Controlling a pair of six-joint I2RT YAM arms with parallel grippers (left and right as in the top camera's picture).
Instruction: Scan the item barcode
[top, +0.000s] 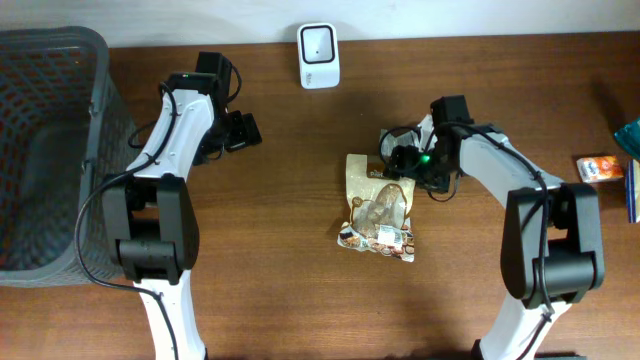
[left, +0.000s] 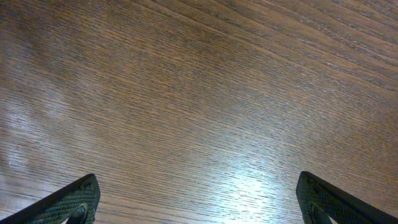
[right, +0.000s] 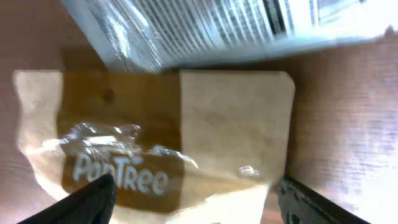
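Observation:
The item, a brown and cream snack pouch (top: 378, 208) with "PanTree" printed on it, lies flat on the table's middle. A white barcode scanner (top: 318, 55) stands at the back edge. My right gripper (top: 393, 160) is at the pouch's top end. In the right wrist view it (right: 196, 190) is open, one finger on each side of the pouch (right: 186, 124), which fills the gap; no barcode shows clearly. My left gripper (top: 243, 131) hovers open over bare wood at the left, and the left wrist view shows nothing between its fingers (left: 74, 199).
A dark grey mesh basket (top: 50, 150) fills the left end of the table. A small orange box (top: 598, 168) and a teal object (top: 630, 135) sit at the right edge. A blurred white printed strip (right: 217, 28) crosses the top of the right wrist view.

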